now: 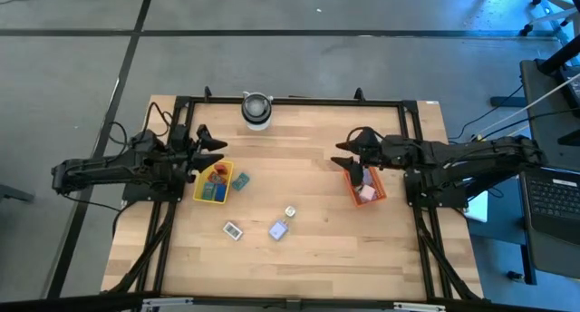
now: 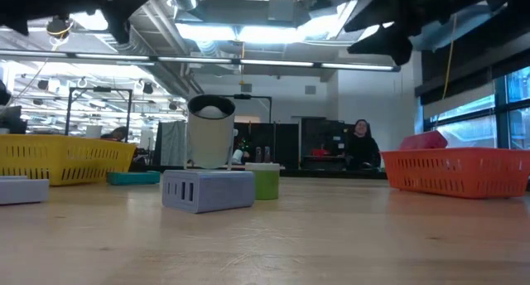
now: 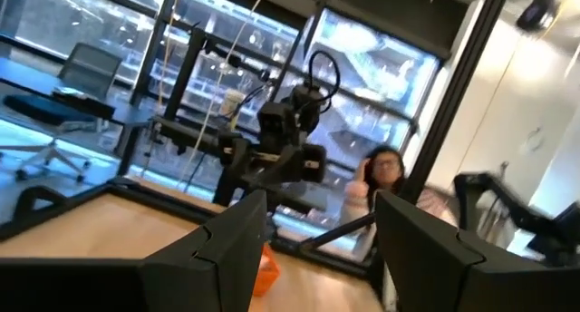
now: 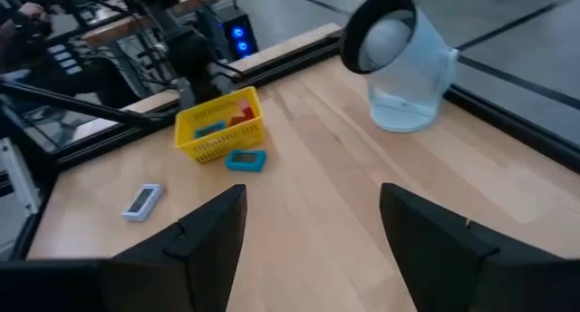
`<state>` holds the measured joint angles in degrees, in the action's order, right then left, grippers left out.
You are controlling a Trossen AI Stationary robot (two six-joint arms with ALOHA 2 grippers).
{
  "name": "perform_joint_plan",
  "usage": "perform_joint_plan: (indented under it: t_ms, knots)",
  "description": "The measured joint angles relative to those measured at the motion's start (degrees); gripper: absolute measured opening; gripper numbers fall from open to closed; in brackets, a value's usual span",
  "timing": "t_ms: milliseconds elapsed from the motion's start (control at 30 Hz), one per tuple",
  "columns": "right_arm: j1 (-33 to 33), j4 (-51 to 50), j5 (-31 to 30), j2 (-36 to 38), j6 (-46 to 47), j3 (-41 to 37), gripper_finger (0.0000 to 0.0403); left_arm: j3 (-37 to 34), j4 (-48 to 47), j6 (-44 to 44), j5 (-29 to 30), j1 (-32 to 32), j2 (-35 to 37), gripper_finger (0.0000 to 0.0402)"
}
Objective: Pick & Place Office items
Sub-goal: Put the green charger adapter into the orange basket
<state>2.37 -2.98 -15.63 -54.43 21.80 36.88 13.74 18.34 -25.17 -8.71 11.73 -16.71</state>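
My left jaws point(image 1: 220, 151) hang spread above the far edge of the yellow tray point(image 1: 197, 192) at the counter's point(image 1: 308, 248) left; they hold nothing. My right jaws point(image 1: 343, 154) are also spread and empty, above the far left corner of the orange tray point(image 1: 353, 190) on the right.

A grey-white cylinder point(image 1: 256, 110) stands at the far edge of the counter, between my two arms and well apart from both trays. Beyond the counter a person point(image 2: 361, 144) sits in the room.

There are two trays. The yellow one holds several small items point(image 1: 216, 178) in red, blue and teal, too crowded to count. The orange one holds a pink piece point(image 1: 366, 193) and perhaps more that my arm hides. Four items lie loose on the counter: a teal block point(image 1: 240, 180) just right of the yellow tray, a white flat piece point(image 1: 234, 229) near the front, a lavender block point(image 1: 279, 229) to its right, and a small white piece point(image 1: 290, 211) just beyond that.

The white flat piece lies with its long axis slanted, far-left to near-right. The teal block's long axis is slanted, near-left to far-right.
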Motion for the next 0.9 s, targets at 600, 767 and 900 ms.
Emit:
perform_joint_plan:
  t_ms: [600, 767, 900]
  knots:
    - [0.7, -0.1, 7.1, -6.8, 4.1, 0.0, 0.0256, 5.4, -12.5, 4.0, 3.4, -0.1, -4.2, 0.0202]
    - [3.5, 2.7, 7.6, -14.4, 6.8, 0.0, 0.0256, 5.4, -12.7, 4.0, 2.3, -0.1, -4.9, 0.0203]
    - [6.0, 7.4, 8.9, -20.1, 10.3, 0.0, 0.0256, 5.4, -12.7, 3.9, 0.5, -0.1, -4.9, 0.0202]
